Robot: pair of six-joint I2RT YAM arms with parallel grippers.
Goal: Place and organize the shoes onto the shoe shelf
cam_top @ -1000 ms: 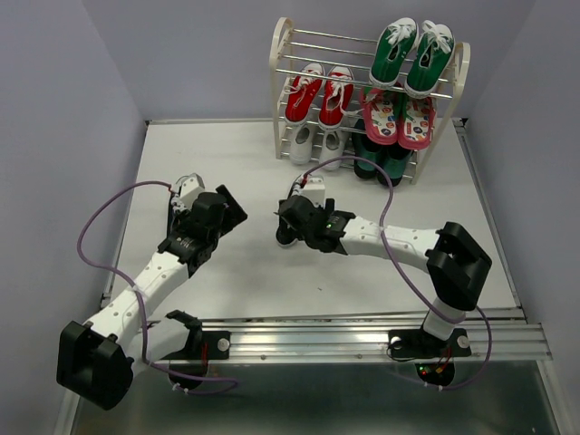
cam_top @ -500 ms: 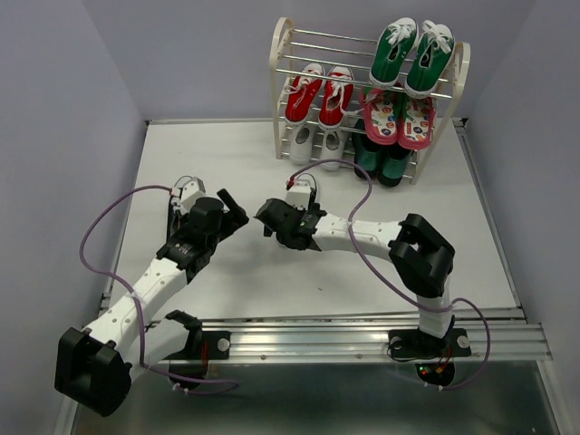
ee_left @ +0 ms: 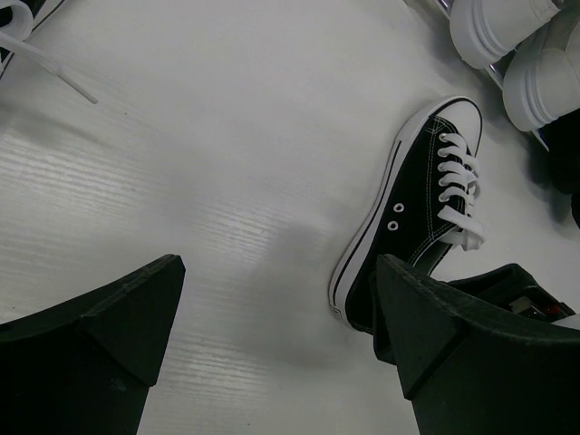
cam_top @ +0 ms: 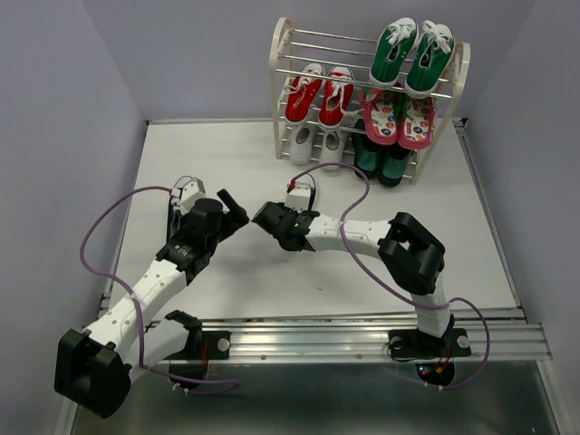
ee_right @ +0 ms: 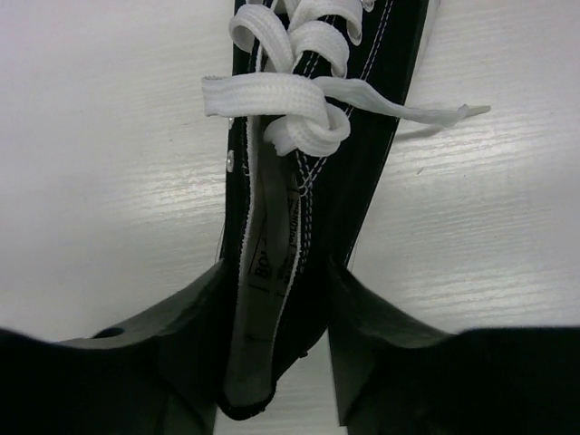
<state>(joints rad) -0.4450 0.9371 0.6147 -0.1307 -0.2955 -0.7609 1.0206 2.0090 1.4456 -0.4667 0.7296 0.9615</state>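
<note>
A black sneaker (ee_right: 304, 172) with white laces lies on the table, heel toward my right gripper (ee_right: 276, 272), whose two fingers press on both sides of its heel. The left wrist view shows the same sneaker (ee_left: 412, 208) just right of my open left gripper (ee_left: 276, 267), which holds nothing. From above, my right gripper (cam_top: 272, 220) sits mid-table and covers most of that shoe, with my left gripper (cam_top: 231, 216) close to its left. The shoe shelf (cam_top: 279, 54) stands at the back, with red sneakers (cam_top: 319, 93) on a middle tier and white sneakers (cam_top: 317, 143) at the bottom left.
Green sneakers (cam_top: 412, 54) sit on the shelf's top tier, pink patterned shoes (cam_top: 397, 118) below them, dark green boots (cam_top: 381, 163) at the bottom right. A loose white lace (ee_left: 54, 68) shows at the top left of the left wrist view. Walls enclose the table.
My right arm has moved down and its jaws have closed from wide open onto the black sneaker's heel. The left gripper has barely moved and stays open.
</note>
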